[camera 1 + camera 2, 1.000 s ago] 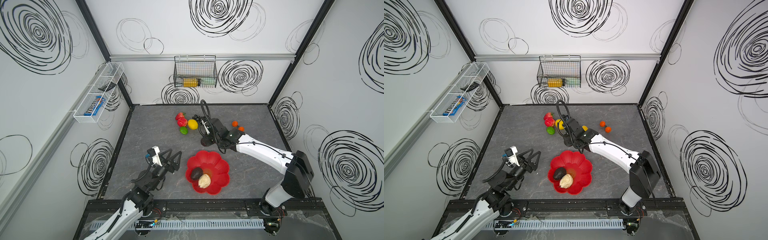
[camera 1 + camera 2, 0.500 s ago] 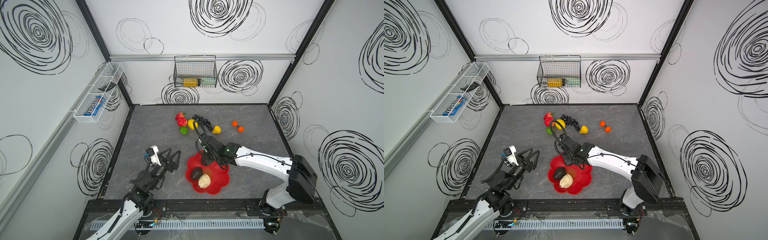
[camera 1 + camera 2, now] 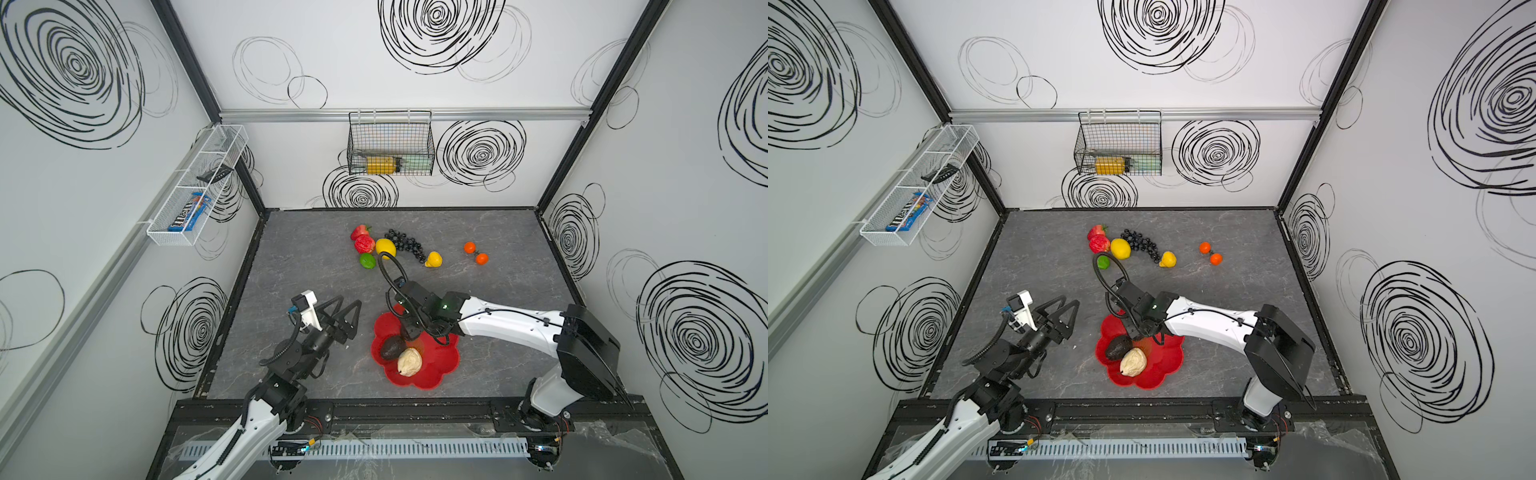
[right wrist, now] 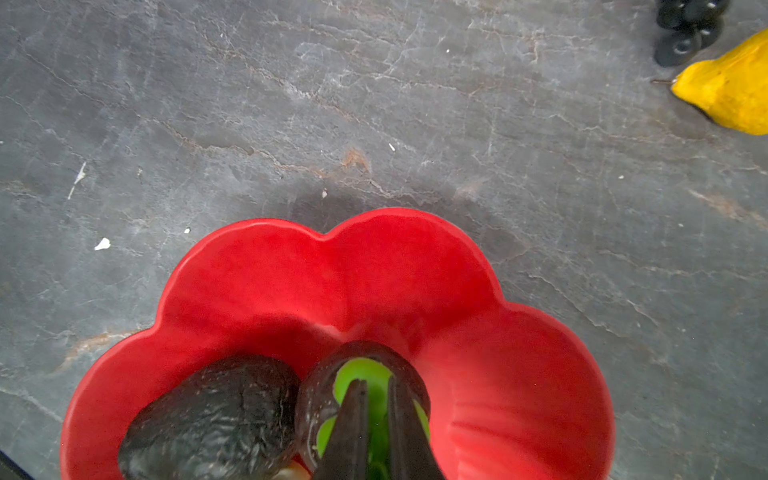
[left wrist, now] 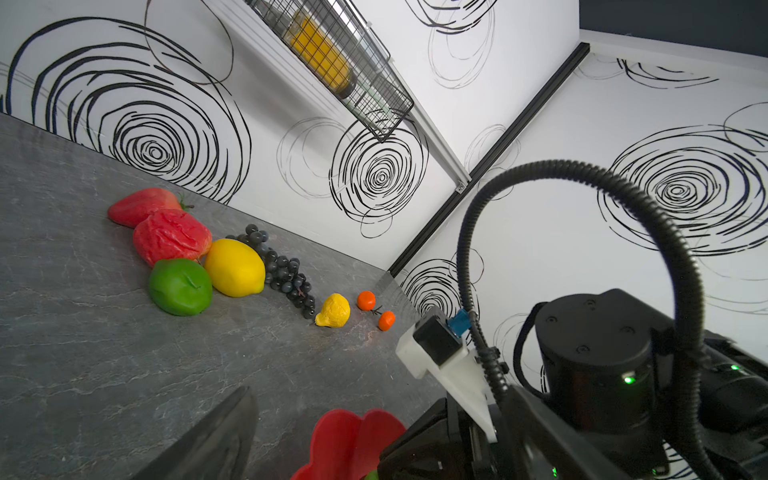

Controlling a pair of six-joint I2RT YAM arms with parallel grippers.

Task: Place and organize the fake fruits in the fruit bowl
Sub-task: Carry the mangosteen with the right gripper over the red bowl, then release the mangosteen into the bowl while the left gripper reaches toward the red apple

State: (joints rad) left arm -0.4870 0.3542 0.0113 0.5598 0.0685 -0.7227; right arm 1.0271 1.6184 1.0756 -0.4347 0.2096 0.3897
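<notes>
The red scalloped fruit bowl (image 3: 442,363) (image 4: 407,270) sits near the table's front, with a dark avocado (image 3: 390,348) and a beige lumpy fruit (image 3: 409,361) in it. My right gripper (image 4: 374,386) is shut on the green cap of a dark mangosteen (image 4: 320,399), low inside the bowl beside the avocado; in both top views the wrist hides it. My left gripper (image 3: 347,318) stands open and empty left of the bowl. At the back lie a strawberry (image 3: 360,231), red apple (image 3: 365,244), lemon (image 3: 385,248), lime (image 3: 367,260), grapes (image 3: 405,243), small yellow pear (image 3: 434,259) and two oranges (image 3: 469,247).
A black wire basket (image 3: 390,143) with a yellow container hangs on the back wall. A white mesh basket (image 3: 195,187) with a blue packet hangs on the left wall. Walls close in the grey table (image 3: 299,257) on three sides.
My right arm has swung from the back fruit group forward to the bowl, carrying the mangosteen down into it. The left arm has stayed put.
</notes>
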